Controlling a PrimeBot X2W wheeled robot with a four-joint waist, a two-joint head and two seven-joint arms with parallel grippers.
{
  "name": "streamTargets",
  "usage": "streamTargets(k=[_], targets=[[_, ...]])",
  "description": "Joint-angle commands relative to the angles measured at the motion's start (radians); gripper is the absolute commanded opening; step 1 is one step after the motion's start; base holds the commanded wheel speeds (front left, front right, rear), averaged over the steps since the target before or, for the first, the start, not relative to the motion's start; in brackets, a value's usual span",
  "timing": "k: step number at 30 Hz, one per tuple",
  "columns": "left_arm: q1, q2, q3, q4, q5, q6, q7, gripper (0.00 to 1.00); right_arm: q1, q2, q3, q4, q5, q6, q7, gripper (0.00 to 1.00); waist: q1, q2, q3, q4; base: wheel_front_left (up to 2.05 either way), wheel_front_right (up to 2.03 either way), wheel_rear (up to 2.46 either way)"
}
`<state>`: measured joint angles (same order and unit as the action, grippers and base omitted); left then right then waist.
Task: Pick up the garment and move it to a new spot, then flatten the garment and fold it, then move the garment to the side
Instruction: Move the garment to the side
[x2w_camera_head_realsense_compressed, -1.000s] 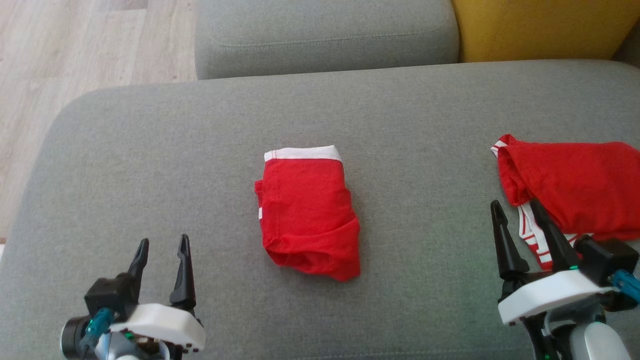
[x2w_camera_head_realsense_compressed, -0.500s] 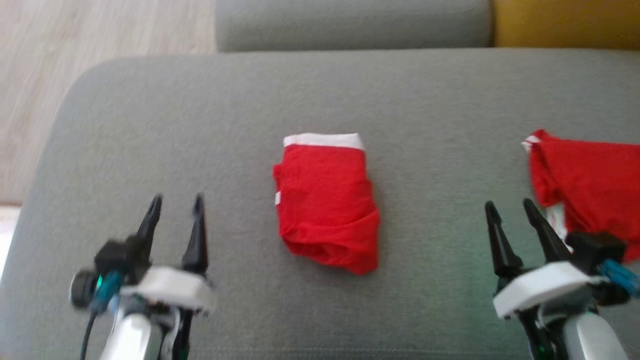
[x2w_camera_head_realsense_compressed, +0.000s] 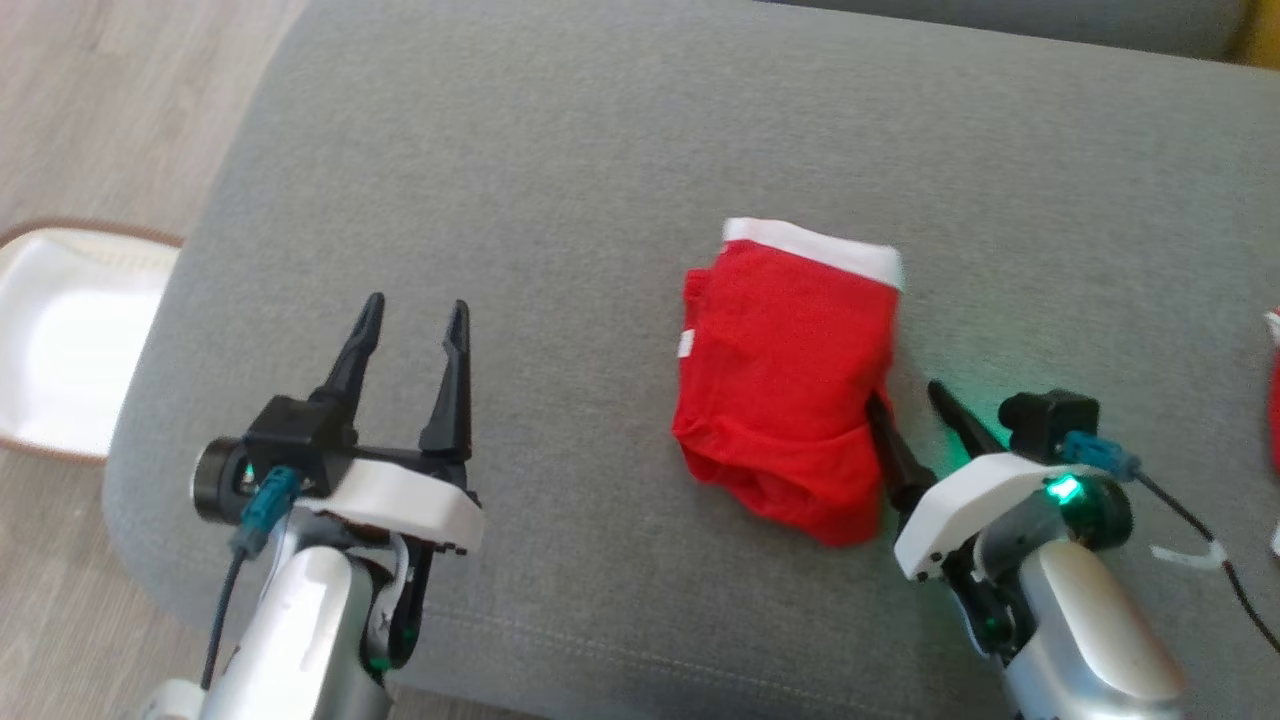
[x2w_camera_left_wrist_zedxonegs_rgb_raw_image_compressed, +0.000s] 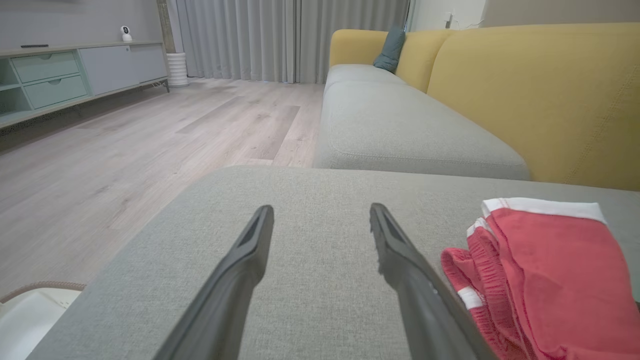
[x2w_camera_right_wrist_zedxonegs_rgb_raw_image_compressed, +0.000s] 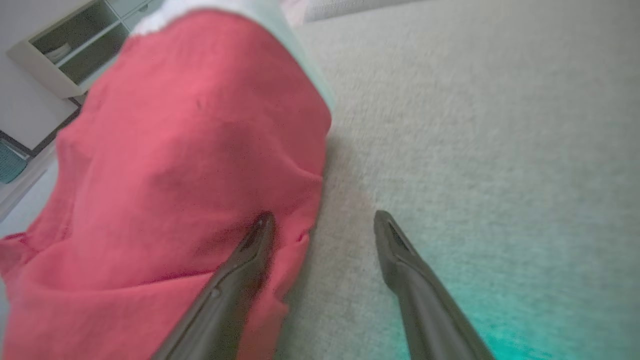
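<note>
The garment (x2w_camera_head_realsense_compressed: 785, 380) is a folded pair of red shorts with a white waistband, lying on the grey sofa seat (x2w_camera_head_realsense_compressed: 560, 180). It also lies at the right of the left wrist view, garment (x2w_camera_left_wrist_zedxonegs_rgb_raw_image_compressed: 545, 270), and at the left of the right wrist view, garment (x2w_camera_right_wrist_zedxonegs_rgb_raw_image_compressed: 175, 165). My right gripper (x2w_camera_head_realsense_compressed: 905, 400) is open at the garment's right edge; its left finger rests over the red cloth and the other stands on bare cushion, right gripper (x2w_camera_right_wrist_zedxonegs_rgb_raw_image_compressed: 320, 220). My left gripper (x2w_camera_head_realsense_compressed: 415, 320) is open, well left of the garment with nothing between its fingers, left gripper (x2w_camera_left_wrist_zedxonegs_rgb_raw_image_compressed: 320, 220).
A white basket (x2w_camera_head_realsense_compressed: 60, 340) sits on the wooden floor (x2w_camera_head_realsense_compressed: 110, 110) left of the seat. Another red cloth (x2w_camera_head_realsense_compressed: 1273, 390) peeks in at the right edge. A yellow backrest (x2w_camera_left_wrist_zedxonegs_rgb_raw_image_compressed: 540, 95) and a low cabinet (x2w_camera_left_wrist_zedxonegs_rgb_raw_image_compressed: 60, 75) stand beyond the seat.
The head camera swung, shifting the whole picture right and up. My right gripper has come in to the garment's right edge. My left gripper sits higher in the picture.
</note>
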<state>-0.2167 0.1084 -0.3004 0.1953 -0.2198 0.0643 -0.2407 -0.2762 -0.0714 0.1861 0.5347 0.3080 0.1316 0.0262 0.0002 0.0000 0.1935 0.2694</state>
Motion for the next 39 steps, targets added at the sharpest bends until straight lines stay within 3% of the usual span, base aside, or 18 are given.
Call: streamTargets(k=[1, 5, 6, 7, 8, 10, 21, 33, 39], targets=[[-0.053, 0.006, 0.030, -0.026, 0.012, -0.003, -0.012, 1.00, -0.038, 0.016, 0.035, 0.007, 0.013, -0.001, -0.001, 1.00, -0.0002, 0.0000, 0.010, 0.019, 0.00, 0.00, 0.00], [-0.055, 0.003, 0.029, -0.019, 0.014, -0.002, -0.017, 1.00, -0.058, 0.020, 0.095, 0.076, 0.060, -0.001, 0.022, 1.00, -0.0002, 0.0000, 0.010, 0.024, 0.00, 0.00, 0.00], [-0.056, 0.002, 0.029, -0.018, 0.014, -0.002, -0.017, 1.00, -0.061, 0.020, 0.106, 0.086, 0.072, -0.001, 0.023, 0.83, -0.0002, 0.0000, 0.010, 0.024, 0.00, 0.00, 0.00], [-0.056, 0.001, 0.029, -0.017, 0.014, -0.002, -0.018, 1.00, -0.064, 0.021, 0.118, 0.096, 0.085, -0.001, 0.028, 0.48, -0.0002, 0.0000, 0.010, 0.024, 0.00, 0.00, 0.00], [-0.056, 0.001, 0.029, -0.017, 0.014, -0.002, -0.018, 1.00, -0.064, 0.021, 0.118, 0.096, 0.085, -0.001, 0.028, 0.48, -0.0002, 0.0000, 0.010, 0.024, 0.00, 0.00, 0.00], [-0.056, 0.000, 0.029, -0.015, 0.013, -0.002, -0.019, 1.00, -0.069, 0.021, 0.143, 0.107, 0.115, -0.001, 0.031, 0.00, -0.0002, 0.0000, 0.009, 0.023, 0.00, 0.00, 0.00], [-0.036, 0.009, 0.038, -0.017, 0.015, 0.000, -0.021, 1.00, -0.076, 0.009, 0.149, 0.083, 0.088, -0.001, -0.034, 0.00, -0.0002, 0.0000, -0.017, -0.045, 0.00, 0.00, 0.00], [-0.007, 0.023, 0.032, -0.059, 0.019, -0.001, -0.021, 1.00, 0.018, -0.155, 0.124, -0.135, 0.000, -0.001, 0.045, 0.00, -0.0002, 0.0000, -0.035, -0.308, 0.00, 0.00, 0.00], [-0.033, 0.017, 0.005, -0.066, 0.025, -0.010, -0.019, 1.00, -0.045, -0.227, 0.109, -0.169, 0.009, -0.001, 0.060, 0.00, -0.0002, 0.0000, 0.001, -0.380, 0.00, 0.00, 0.00]])
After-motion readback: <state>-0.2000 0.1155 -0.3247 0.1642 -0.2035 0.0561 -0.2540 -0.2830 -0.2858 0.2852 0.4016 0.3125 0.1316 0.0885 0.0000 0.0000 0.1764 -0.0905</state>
